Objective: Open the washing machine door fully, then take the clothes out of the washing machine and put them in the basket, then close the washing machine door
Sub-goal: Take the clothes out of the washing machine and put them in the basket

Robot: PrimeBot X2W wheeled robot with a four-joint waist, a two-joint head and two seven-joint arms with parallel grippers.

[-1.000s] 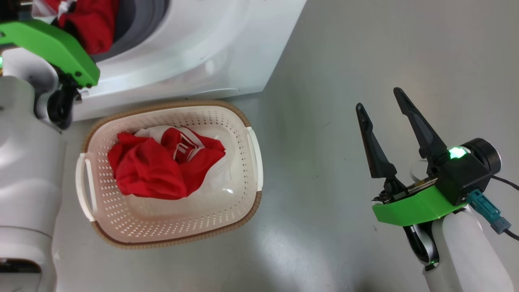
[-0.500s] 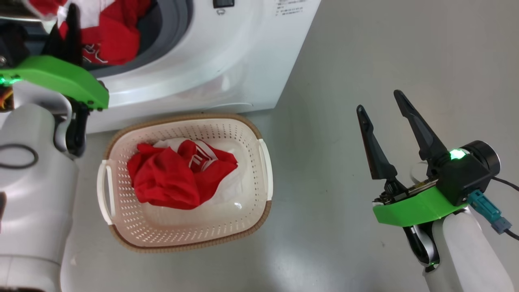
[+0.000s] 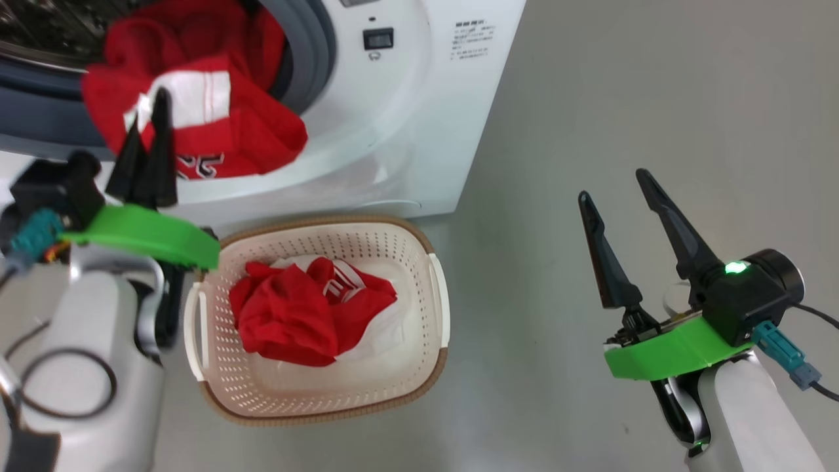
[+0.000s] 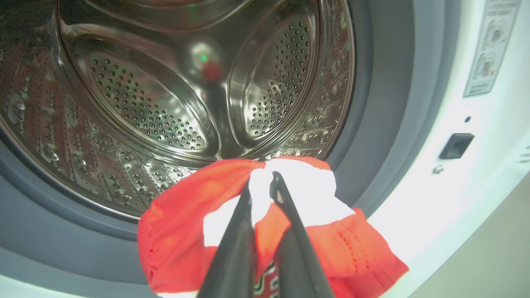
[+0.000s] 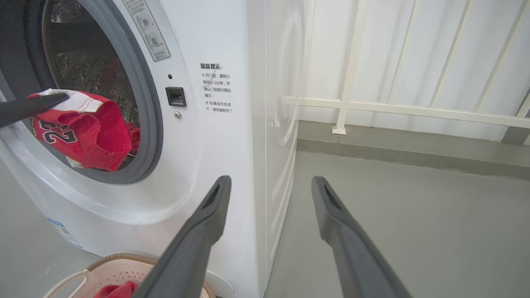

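Cream holey plastic basket (image 3: 295,393): one red cloth garment (image 3: 288,321) inside.
Left jaws: pinching another red garment (image 4: 352,256) at white washing machine (image 3: 419,118).
Right jaws: spread, empty.
To do: basket it, shut door.

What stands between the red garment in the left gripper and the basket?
Nothing visible does. The left gripper pinches the red garment at the washing machine mouth; the basket stands open on the floor below, holding another garment with room beside it.
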